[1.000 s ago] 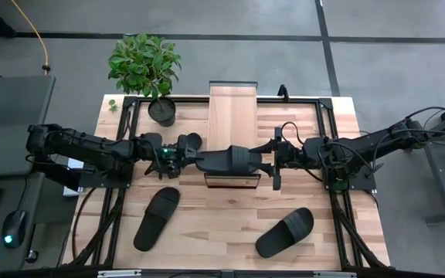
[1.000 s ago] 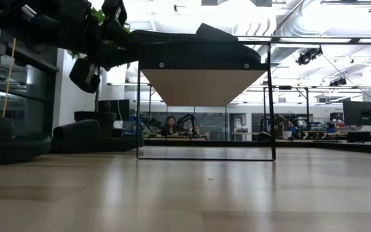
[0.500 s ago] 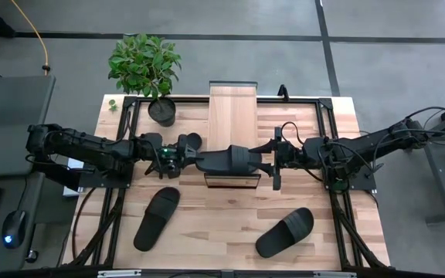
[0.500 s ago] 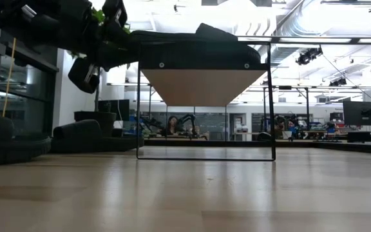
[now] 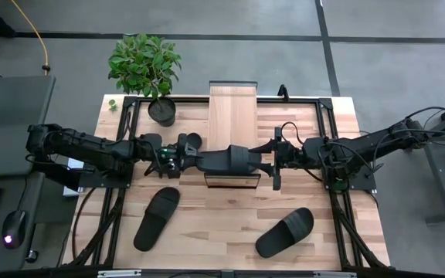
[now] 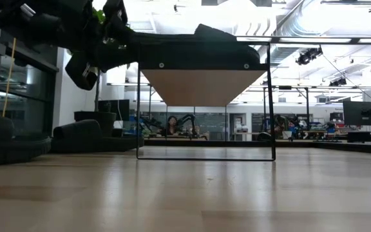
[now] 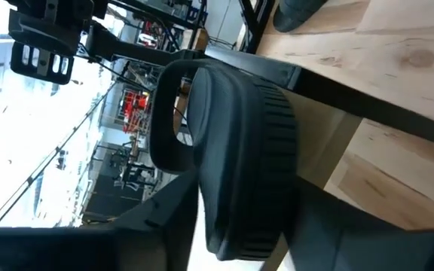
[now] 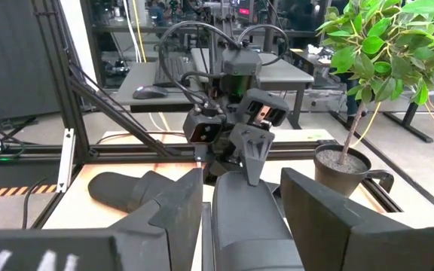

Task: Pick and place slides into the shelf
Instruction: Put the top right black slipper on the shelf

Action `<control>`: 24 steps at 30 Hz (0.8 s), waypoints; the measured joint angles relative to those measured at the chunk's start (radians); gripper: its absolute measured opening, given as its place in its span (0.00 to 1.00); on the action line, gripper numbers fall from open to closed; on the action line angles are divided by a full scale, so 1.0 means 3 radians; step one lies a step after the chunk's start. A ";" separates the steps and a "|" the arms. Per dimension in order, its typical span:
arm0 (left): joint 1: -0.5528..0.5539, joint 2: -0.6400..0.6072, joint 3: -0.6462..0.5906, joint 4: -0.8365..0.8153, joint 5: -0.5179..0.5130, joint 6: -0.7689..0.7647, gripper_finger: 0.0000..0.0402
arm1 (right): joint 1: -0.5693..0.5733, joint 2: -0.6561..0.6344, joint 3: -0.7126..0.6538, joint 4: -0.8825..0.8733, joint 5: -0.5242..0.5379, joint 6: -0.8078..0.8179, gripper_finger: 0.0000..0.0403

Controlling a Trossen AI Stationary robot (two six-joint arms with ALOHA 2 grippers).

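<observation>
Across the middle of the counter (image 5: pixel 338 123), the shelf (image 5: pixel 232 108) is running far to near, and one slide (image 5: pixel 230 161) is lying crosswise on its near end. Looks like it's getting seated there. Both arms are reaching in low and level from opposite sides. The right gripper (image 5: pixel 267 161) is hovering above the slide's right end, jaws part open and empty. The left gripper (image 5: pixel 191 161) is sitting at the other end, but I can't tell if it's gripping. Two more slides (image 5: pixel 157 218) are waiting near us.
</observation>
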 joint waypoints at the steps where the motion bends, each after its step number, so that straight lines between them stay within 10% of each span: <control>1: 0.0000 0.0000 0.0000 -0.0001 -0.0002 -0.0001 0.44 | -0.0001 0.0000 0.0000 0.0000 -0.0001 0.0000 0.43; 24: 0.0004 0.0000 0.0000 -0.0419 -0.0218 -0.0350 0.69 | 0.0000 0.0000 0.0000 -0.0024 -0.0001 0.0001 0.43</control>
